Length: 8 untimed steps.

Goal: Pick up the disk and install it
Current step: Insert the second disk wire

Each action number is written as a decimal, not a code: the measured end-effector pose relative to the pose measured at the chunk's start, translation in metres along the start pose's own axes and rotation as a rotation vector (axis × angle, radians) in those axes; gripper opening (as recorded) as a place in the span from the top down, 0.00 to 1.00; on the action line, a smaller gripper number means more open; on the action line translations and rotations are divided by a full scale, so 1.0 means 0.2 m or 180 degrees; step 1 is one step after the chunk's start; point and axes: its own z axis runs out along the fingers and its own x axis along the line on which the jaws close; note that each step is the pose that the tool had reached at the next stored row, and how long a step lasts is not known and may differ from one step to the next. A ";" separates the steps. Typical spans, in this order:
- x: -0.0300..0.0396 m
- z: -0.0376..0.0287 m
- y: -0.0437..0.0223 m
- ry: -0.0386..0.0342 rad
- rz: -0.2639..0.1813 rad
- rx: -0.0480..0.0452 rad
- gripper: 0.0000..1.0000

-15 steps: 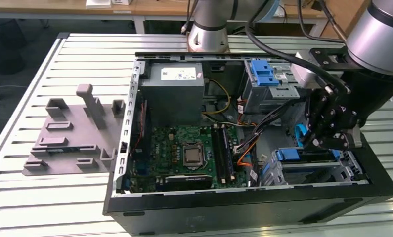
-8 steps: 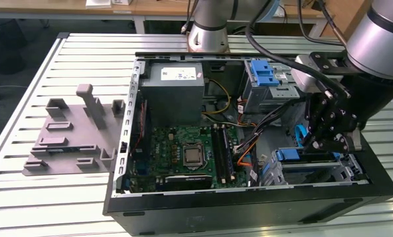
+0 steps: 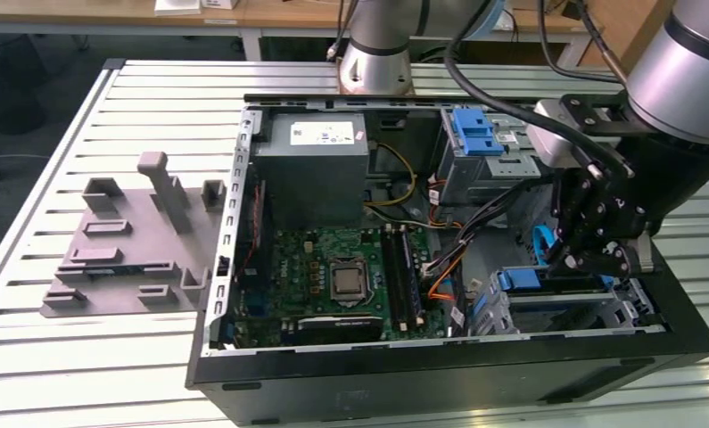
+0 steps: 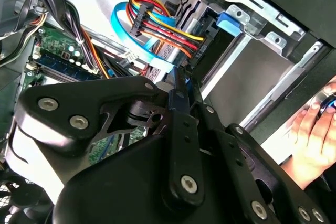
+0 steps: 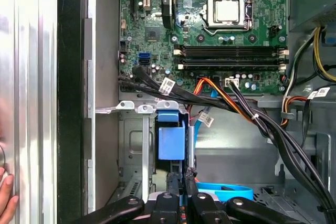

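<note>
- Inside the open computer case (image 3: 449, 374), the end effector (image 5: 181, 182) hangs beside the drive cage (image 5: 139, 145) — fingers pressed together (nothing visibly between them).
- The disk (image 5: 171, 140) sits seated there — apparently installed.

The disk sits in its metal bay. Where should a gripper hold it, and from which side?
Probably by the blue carrier end of the disk, coming from the case's open side. The drive cage walls enclose the rest, so that blue end is the part left free.
</note>
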 end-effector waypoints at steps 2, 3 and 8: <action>0.000 0.002 -0.004 -0.0003 0.0000 0.0000 0.84; 0.000 0.003 -0.006 -0.0004 0.0000 0.0000 0.84; 0.000 0.008 -0.007 -0.0007 0.0000 0.0000 0.84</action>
